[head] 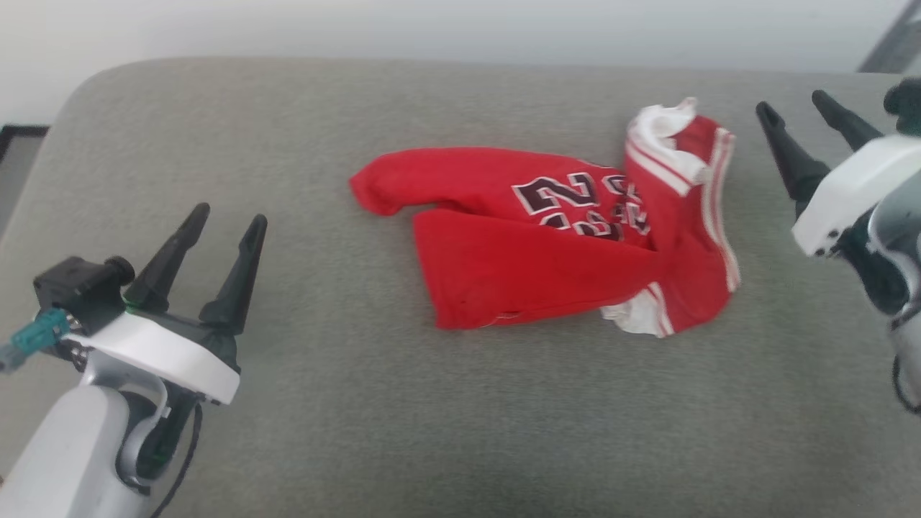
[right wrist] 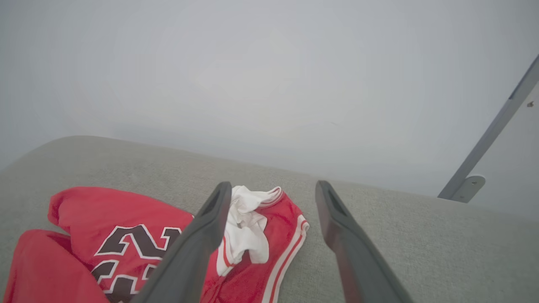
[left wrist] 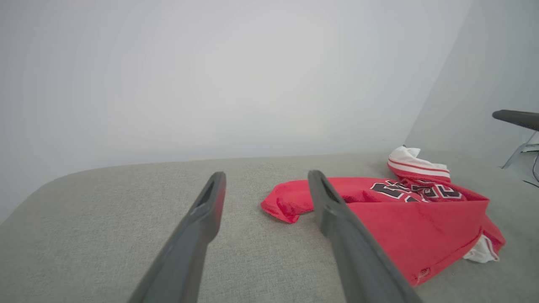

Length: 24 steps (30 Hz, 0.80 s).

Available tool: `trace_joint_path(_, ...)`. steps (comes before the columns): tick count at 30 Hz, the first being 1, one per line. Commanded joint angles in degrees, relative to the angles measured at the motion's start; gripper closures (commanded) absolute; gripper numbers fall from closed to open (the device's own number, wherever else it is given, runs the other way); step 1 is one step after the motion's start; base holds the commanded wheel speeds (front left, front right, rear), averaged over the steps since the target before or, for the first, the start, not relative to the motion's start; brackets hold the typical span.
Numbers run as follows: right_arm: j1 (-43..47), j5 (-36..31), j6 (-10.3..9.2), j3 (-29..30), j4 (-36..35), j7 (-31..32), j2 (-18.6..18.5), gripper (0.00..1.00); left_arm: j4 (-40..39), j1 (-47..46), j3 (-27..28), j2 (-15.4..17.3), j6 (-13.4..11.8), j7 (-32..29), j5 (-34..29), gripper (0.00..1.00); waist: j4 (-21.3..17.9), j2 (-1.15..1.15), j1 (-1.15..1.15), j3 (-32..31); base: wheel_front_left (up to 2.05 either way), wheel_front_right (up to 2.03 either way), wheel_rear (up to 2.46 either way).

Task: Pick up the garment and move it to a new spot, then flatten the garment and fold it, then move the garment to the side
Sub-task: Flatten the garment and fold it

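Red garment (head: pixel 504 266), crumpled, lying on grey cushion (head: pixel 324 432)

Left gripper (head: pixel 230 214) at lower left of the head view, dark fingers spread apart and pointing up and slightly right, pale forearm (head: pixel 65 460) beneath it, right gripper (head: pixel 791 102) at upper right edge, fingers parted, angled toward upper left

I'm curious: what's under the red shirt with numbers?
The crumpled red jersey shirt with white trim lies on the grey fabric cushion. A white edge pokes out from under it; anything else beneath is covered.
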<state>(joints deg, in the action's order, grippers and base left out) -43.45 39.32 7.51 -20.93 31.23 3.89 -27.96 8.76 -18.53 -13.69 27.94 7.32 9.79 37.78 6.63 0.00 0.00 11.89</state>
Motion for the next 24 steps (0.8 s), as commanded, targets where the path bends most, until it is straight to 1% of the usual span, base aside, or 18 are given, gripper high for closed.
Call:
trace_joint_path(1,2.04,-0.64,-0.03,0.36,-1.28,-1.49,0.76,0.00,-0.64,-0.79,0.14,0.55,-0.09,-0.82,0.26,0.00,-2.55,0.00,0.00,-1.28,0.00,0.00,0.00)
trace_joint_path(6,8.29,-2.80,-0.04,2.89,-6.05,-6.44,2.52,0.00,-2.51,-2.01,-0.65,2.36,-0.01,-4.83,1.72,0.00,-6.47,0.00,0.00,-2.09,0.00,0.00,0.00)
trace_joint_path(11,14.69,-5.79,-0.03,5.33,-10.59,-9.84,5.40,0.00,-4.21,-3.13,-1.90,4.42,0.08,-9.81,3.71,0.00,-11.10,0.00,0.00,-2.53,0.00,0.00,0.00)
trace_joint_path(18,21.72,-8.96,-0.03,9.14,-16.41,-10.31,9.79,0.00,-5.33,-5.74,-5.10,7.71,0.17,-18.77,7.22,0.00,-17.37,0.00,0.00,-1.97,0.00,0.00,0.00)
trace_joint_path(24,26.46,-10.68,-0.03,11.91,-20.85,-9.81,12.85,0.00,-3.80,-8.26,-9.13,10.39,0.17,-27.25,10.67,0.00,-21.84,0.00,0.00,-0.93,0.00,0.00,0.00)
